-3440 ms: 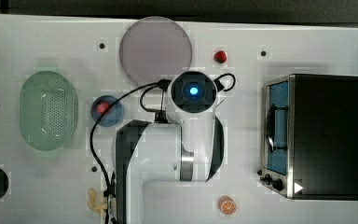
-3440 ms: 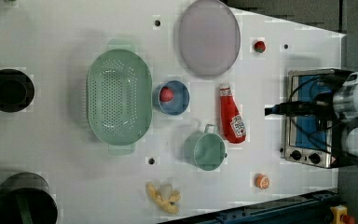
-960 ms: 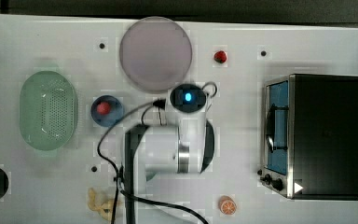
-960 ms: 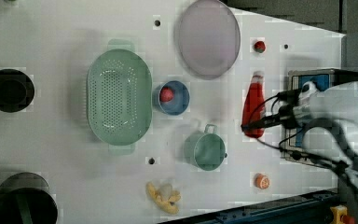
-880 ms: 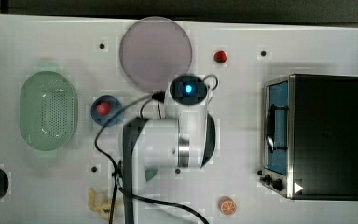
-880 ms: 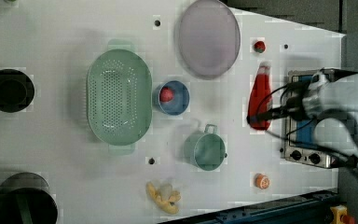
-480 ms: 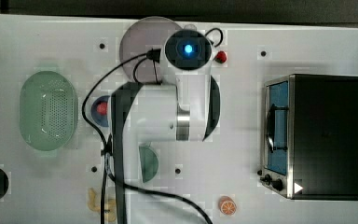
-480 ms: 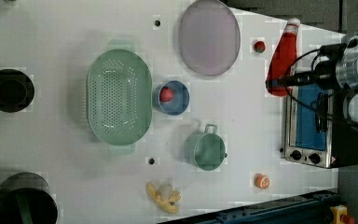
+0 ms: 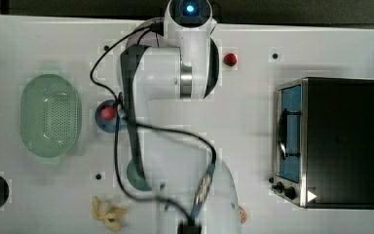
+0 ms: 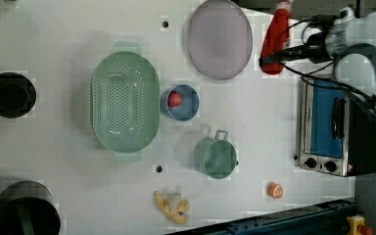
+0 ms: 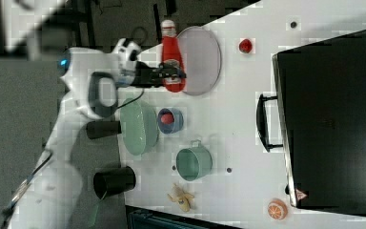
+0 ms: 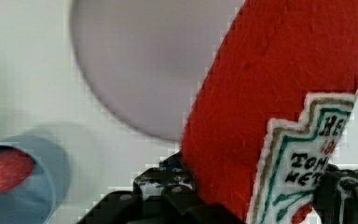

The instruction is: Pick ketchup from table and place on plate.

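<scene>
The ketchup (image 10: 276,38), a red bottle with a white cap, hangs in the air with my gripper (image 10: 270,62) shut on its lower body. In the left view it hovers just right of the pale lilac plate (image 10: 219,39). In the right view the ketchup (image 11: 171,51) overlaps the left rim of the plate (image 11: 202,59), with the gripper (image 11: 172,72) at the bottle's base. The wrist view has the ketchup (image 12: 279,93) close up, label showing, and the plate (image 12: 154,60) below and behind it. In the top view my arm (image 9: 185,53) covers the plate.
A blue bowl (image 10: 181,102) with a red ball stands between the green basket (image 10: 125,100) and the plate. A green mug (image 10: 216,156), a banana (image 10: 172,205), an orange (image 10: 274,189), a toaster oven (image 10: 333,127) and a small red fruit (image 9: 230,59) stand around.
The arm has lifted the ketchup off the table and carried it toward the plate at the far edge. The gripper has closed on the bottle.
</scene>
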Controlling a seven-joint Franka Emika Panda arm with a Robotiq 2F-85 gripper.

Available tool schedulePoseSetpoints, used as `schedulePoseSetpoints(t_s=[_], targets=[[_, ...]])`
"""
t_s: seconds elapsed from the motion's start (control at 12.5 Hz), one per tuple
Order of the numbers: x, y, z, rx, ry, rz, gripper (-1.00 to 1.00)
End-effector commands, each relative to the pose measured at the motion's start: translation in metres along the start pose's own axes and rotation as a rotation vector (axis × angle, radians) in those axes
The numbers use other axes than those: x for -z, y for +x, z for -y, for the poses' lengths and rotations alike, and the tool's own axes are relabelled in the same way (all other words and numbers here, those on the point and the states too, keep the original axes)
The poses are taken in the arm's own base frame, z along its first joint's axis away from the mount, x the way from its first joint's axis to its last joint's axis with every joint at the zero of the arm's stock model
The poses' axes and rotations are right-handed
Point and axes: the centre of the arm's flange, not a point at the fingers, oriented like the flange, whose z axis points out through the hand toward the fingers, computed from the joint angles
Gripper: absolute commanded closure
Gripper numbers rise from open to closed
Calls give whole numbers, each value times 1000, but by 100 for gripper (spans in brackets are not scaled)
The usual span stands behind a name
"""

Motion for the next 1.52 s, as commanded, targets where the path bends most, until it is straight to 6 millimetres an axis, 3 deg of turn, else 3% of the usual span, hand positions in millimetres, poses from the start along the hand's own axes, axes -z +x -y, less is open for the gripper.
schedulePoseSetpoints(t_s=[0.08,0.64,0.72,0.88,0.96,1.12,1.36,1.52], targets=[[-13,22,-6,-32,1,-12,-32],[-102,56,-3,-25,4,-118,-32],[-113,56,-2,-24,6,-125,-38],[-125,58,1,-22,10,-135,-79],[-119,60,2,-20,8,-156,-98],[-99,64,2,-19,3,-184,-100],[-27,66,2,-17,-13,-255,-100],[24,56,-1,-78,-11,-250,-100]])
